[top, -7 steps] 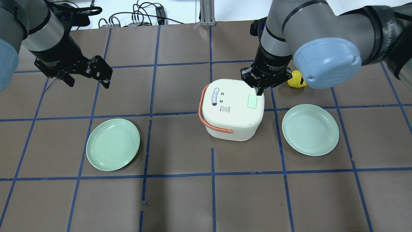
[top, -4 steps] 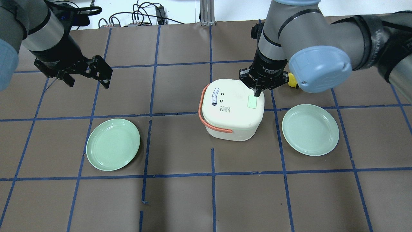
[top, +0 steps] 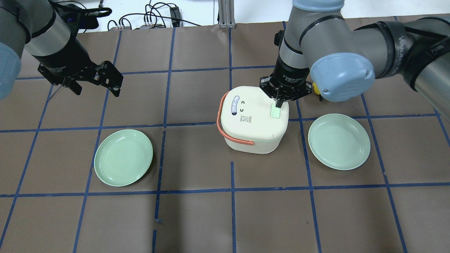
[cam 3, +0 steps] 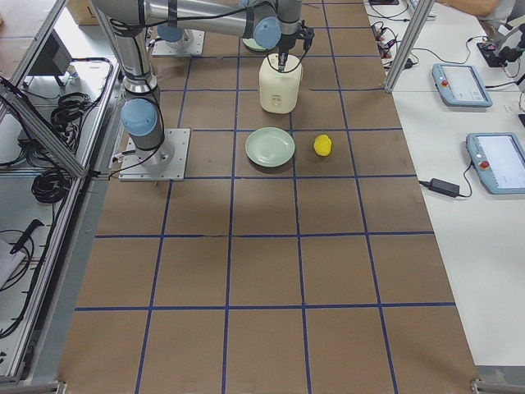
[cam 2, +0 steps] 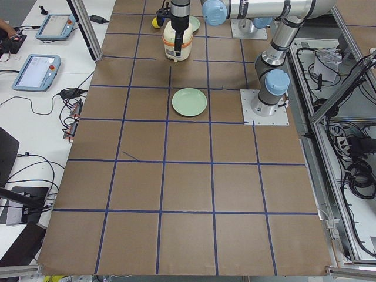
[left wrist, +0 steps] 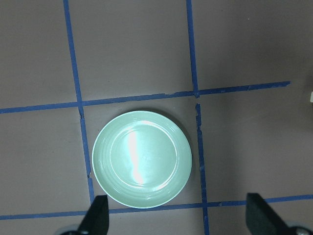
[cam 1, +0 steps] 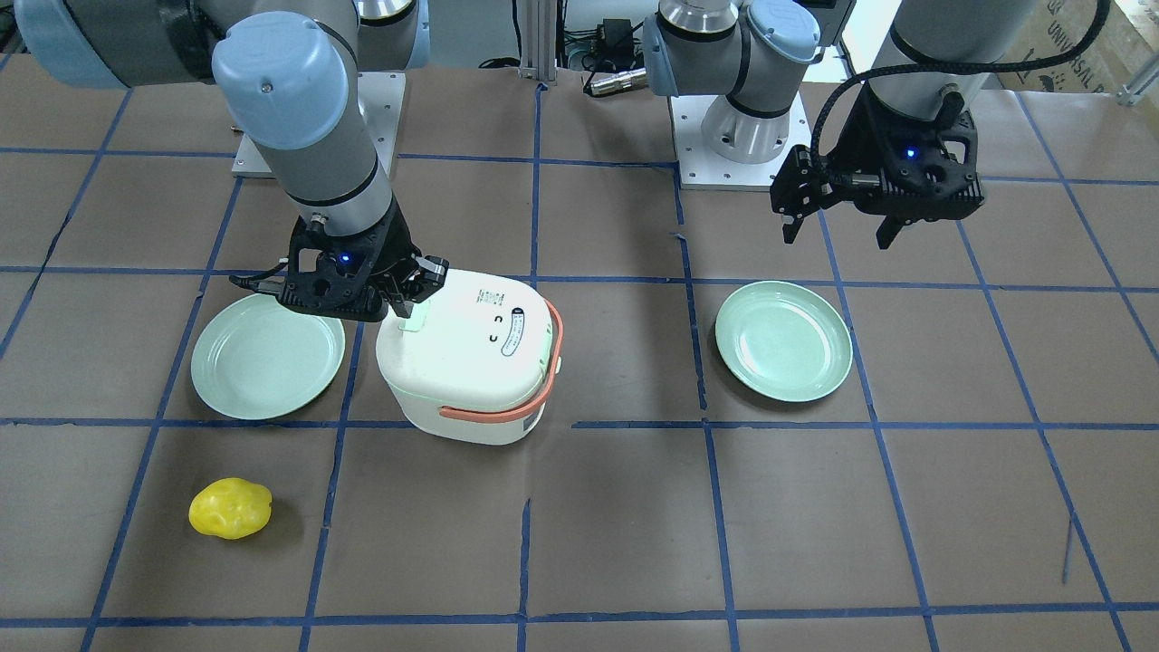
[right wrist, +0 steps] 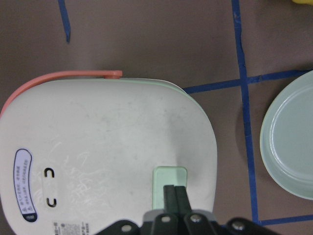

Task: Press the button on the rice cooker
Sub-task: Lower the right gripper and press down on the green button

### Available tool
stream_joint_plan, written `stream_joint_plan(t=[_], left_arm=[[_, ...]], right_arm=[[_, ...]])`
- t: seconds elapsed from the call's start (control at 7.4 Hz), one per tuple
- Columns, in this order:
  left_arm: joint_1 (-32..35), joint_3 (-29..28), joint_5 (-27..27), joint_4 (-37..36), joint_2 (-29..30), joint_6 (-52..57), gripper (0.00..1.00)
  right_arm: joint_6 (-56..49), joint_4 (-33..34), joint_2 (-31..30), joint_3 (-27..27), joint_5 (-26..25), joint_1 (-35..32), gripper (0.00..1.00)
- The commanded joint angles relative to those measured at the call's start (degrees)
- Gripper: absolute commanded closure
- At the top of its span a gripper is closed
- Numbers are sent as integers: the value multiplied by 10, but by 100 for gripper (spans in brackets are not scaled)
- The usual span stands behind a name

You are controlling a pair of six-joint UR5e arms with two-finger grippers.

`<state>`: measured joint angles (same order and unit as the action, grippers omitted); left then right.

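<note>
Right hand (top: 278, 104) lowered, shut and empty, tips on green button (top: 275, 113) atop rice cooker (top: 251, 121).

A pale green plate (left wrist: 142, 159) lies on the taped brown table (top: 197, 218) ahead of the left gripper's fingers (left wrist: 98, 218) — clear of them. A second plate (right wrist: 288, 142) sits beside the right gripper's fingers (right wrist: 169, 196), with a lumpy yellow object (cam 1: 230, 508) farther off on that side.
</note>
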<state>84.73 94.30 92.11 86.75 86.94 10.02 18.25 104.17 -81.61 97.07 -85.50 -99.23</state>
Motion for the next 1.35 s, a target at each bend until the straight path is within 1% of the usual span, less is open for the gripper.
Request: stream_joint_plan(t=[0.0, 0.41, 0.54, 1.22], left_arm=[[0, 0, 0, 0, 1, 0, 0], [0, 0, 0, 0, 1, 0, 0], [0, 0, 0, 0, 1, 0, 0], [0, 0, 0, 0, 1, 0, 0]], right_arm=[[13, 34, 0, 29, 2, 0, 94], [16, 36, 0, 25, 3, -1, 94], [16, 36, 0, 26, 12, -1, 94], [16, 36, 1, 31, 12, -1, 94]])
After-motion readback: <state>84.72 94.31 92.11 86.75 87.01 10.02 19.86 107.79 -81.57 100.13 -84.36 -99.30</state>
